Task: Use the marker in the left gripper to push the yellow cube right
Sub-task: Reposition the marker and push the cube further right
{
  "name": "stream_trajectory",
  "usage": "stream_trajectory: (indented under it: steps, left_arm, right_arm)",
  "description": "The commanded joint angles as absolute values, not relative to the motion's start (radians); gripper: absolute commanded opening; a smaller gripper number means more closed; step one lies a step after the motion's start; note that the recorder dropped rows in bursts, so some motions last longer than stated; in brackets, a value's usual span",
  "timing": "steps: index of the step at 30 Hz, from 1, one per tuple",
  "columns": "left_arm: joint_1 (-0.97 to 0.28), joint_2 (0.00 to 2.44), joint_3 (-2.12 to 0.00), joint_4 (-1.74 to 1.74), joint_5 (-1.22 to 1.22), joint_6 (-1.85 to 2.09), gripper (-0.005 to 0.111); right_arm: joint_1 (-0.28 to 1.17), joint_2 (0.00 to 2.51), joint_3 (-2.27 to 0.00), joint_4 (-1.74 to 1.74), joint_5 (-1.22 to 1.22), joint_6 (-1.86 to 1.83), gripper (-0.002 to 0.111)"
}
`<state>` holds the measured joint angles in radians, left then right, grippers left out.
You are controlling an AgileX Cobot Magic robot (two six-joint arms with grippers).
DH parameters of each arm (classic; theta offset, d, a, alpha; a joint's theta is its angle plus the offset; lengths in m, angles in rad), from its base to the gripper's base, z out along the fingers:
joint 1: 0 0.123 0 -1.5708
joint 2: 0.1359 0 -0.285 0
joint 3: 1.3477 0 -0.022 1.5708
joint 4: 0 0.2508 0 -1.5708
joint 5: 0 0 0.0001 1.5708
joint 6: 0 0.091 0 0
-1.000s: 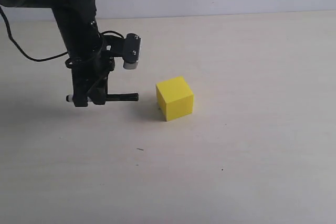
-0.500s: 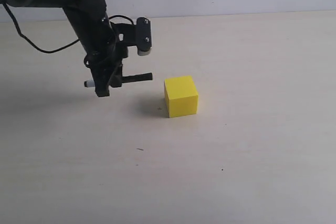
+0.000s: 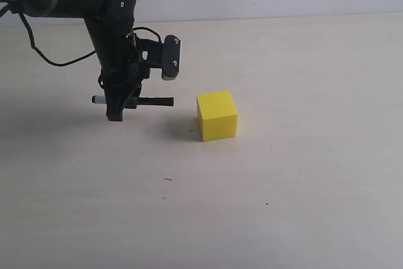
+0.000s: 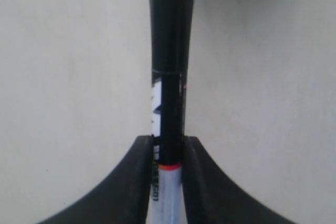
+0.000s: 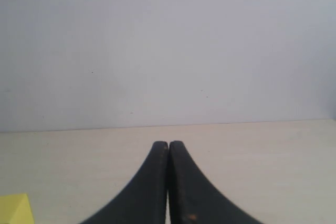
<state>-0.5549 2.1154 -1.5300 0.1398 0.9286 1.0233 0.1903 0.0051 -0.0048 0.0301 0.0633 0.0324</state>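
Gripping a slim white, black-capped marker (image 3: 153,101) level in my black left pincer (image 3: 117,108), cap short of the matte yellow cube (image 3: 217,115).

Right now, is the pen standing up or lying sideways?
Sideways: the marker sticks out level from the left pincer, black end pointing toward the yellow cube.

the left gripper (image 4: 167,142) is clamping the marker (image 4: 170,98) by its barrel, its black cap (image 4: 171,24) pointing toward the gripper's twelve o'clock, over a pale tabletop (image 4: 68,77).
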Motion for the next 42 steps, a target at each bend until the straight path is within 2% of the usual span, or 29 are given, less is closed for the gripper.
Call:
stream_trajectory:
  steps: [1, 9, 21, 30, 37, 42]
  left_arm:
    - [-0.587, 2.136, -1.579, 0.115, 0.924, 1.043, 0.000]
    - [-0.660, 2.171, -1.642, 0.113, 0.941, 1.052, 0.000]
    - [-0.599, 2.165, -1.642, 0.136, 1.015, 1.120, 0.000]
    - [-0.633, 2.186, -1.646, 0.048, 0.990, 1.173, 0.000]
    - [-0.696, 2.241, -1.756, -0.025, 1.030, 1.178, 0.000]
    - [-0.676, 2.250, -1.779, -0.019, 1.092, 1.173, 0.000]
  right_arm:
    - [0.185, 0.000, 0.000, 0.028, 0.058, 0.032, 0.000]
    - [0.185, 0.000, 0.000, 0.028, 0.058, 0.032, 0.000]
    - [0.185, 0.000, 0.000, 0.028, 0.058, 0.032, 0.000]
    - [0.185, 0.000, 0.000, 0.028, 0.058, 0.032, 0.000]
    - [0.185, 0.000, 0.000, 0.028, 0.058, 0.032, 0.000]
    - [0.185, 0.000, 0.000, 0.028, 0.058, 0.032, 0.000]
